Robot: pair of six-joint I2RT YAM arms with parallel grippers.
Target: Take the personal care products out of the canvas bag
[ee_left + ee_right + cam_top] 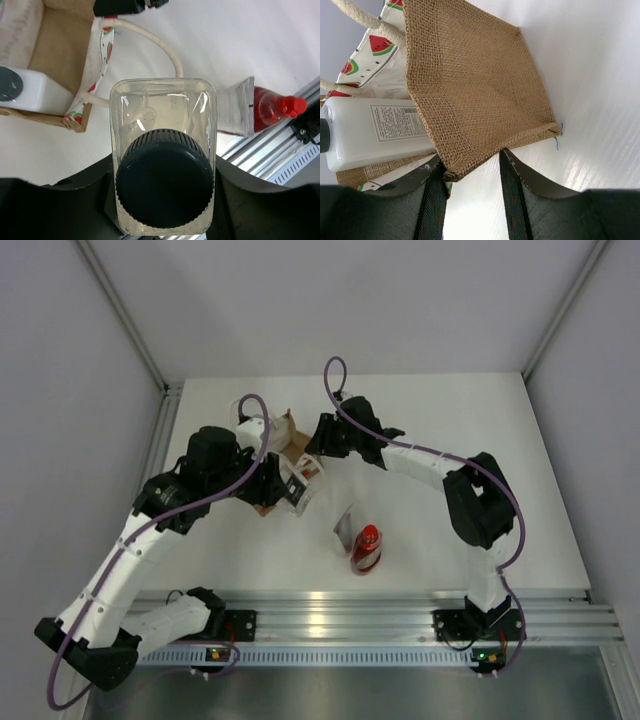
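The canvas bag [60,45] stands upright, its tan burlap wall [470,85] filling the right wrist view; in the top view it [288,432] sits between the two grippers. One white bottle [375,130] with a dark cap lies in its mouth [35,92]. My left gripper [165,170] is shut on the second bottle [162,125], dark cap toward the camera, just outside the bag [297,488]. My right gripper [470,160] is open, its left finger touching the bag's corner [313,445]. The red bottle [365,548] and white tube [345,525] lie on the table.
The bag's white loop handle [150,40] trails over the table toward the tube [235,107] and the red bottle [275,110]. The aluminium rail [360,615] runs along the table's near edge. White walls enclose the left, back and right.
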